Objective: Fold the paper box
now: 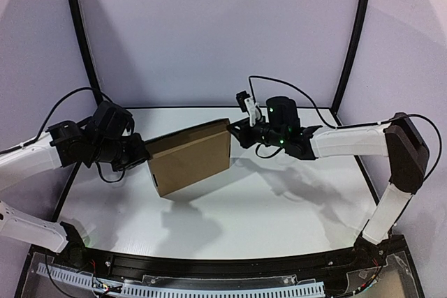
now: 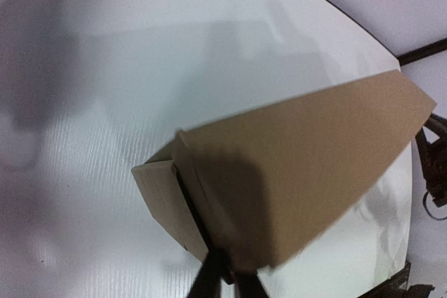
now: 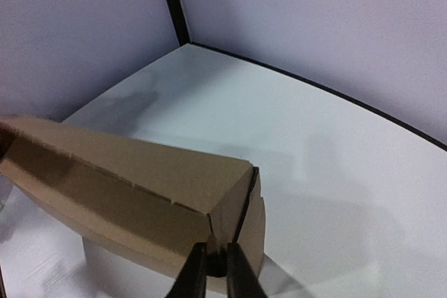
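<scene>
White tabletop [image 1: 293, 207] under lavender walls [image 1: 209, 33]: plain brown cardboard paper box [image 1: 190, 157] hangs above it, long axis left-right, left gripper [image 1: 142, 153] pinching its left end, right gripper [image 1: 236, 129] pinching its far-right corner.

Paper box [image 1: 190, 157]: plain brown, no print, darker where shaded. Counter [image 1: 279, 207]: glossy white. Walls [image 1: 209, 33]: pale lilac-grey. Frame poles [image 1: 78, 26]: black. Arm links [image 1: 349, 143]: white; joints black, green lights on the right one.
</scene>
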Controlling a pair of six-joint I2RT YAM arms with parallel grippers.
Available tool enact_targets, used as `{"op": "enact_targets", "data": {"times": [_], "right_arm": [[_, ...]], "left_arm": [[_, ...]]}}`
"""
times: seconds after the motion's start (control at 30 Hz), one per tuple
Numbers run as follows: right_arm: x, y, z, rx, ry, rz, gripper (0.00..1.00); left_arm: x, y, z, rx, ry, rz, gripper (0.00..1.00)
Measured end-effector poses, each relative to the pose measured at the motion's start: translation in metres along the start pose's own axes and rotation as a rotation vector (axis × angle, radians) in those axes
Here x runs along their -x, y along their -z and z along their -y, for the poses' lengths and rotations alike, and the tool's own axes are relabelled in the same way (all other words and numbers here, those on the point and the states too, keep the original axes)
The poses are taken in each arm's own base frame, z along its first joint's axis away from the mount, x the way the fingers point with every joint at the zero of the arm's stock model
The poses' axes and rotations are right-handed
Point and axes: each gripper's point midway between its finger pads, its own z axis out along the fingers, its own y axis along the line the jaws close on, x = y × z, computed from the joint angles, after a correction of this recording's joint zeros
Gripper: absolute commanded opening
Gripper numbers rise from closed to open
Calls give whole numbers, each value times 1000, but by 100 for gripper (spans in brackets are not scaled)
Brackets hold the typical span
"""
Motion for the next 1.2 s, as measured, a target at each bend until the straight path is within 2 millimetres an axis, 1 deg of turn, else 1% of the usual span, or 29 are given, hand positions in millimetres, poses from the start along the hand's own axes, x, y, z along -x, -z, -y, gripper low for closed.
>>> {"op": "enact_targets", "data": {"times": [0.03,0.07,0.1,0.13,0.2,0.23,0.27,0.37,0.43,0.5,0.57,0.7,0.77,0.87,0.97,1.03,1.1,1.13,1.2], "right_arm": [[1,0,-2,12,7,-7,43],[2,1,-5,23,7,-25,53],[2,1,-8,31,1,-41,58],[1,1,-11,43,0,-67,61],[-5,2,-18,64,1,-129,73],[-7,3,-22,78,2,-153,92],[-9,4,-24,88,-3,-171,97],[-13,8,-34,136,15,-208,98],[-12,14,-40,166,34,-216,98],[-4,21,-46,189,58,-201,98],[11,31,-51,208,89,-162,98],[50,50,-57,208,126,-71,98],[70,54,-56,184,107,-29,98],[97,52,-49,150,43,14,98],[124,35,-42,131,-24,34,98],[134,19,-35,117,-55,30,98],[132,4,-28,104,-81,4,98],[128,-4,-24,96,-93,-17,98],[111,-19,-18,77,-117,-75,98]], "left_arm": [[-3,1,-3,14,3,-17,55],[-4,2,-5,25,-1,-22,66],[-4,5,-7,39,1,-28,70],[-5,7,-9,51,-8,-35,72],[-9,11,-14,75,-19,-53,77],[-10,13,-15,83,-23,-59,80],[-10,16,-16,88,-33,-63,84],[-12,25,-21,95,-47,-74,95],[-12,36,-23,75,-50,-67,98],[-11,48,-21,38,-57,-52,99],[-7,64,-17,-15,-55,-21,99],[8,97,-8,-120,-35,69,99],[23,114,-8,-143,1,152,99],[40,124,-13,-124,47,242,99],[58,122,-13,-66,73,307,99],[69,113,-7,-23,74,323,99],[78,98,0,17,74,322,99],[81,87,2,41,74,314,99],[83,64,0,97,74,290,99]]}}
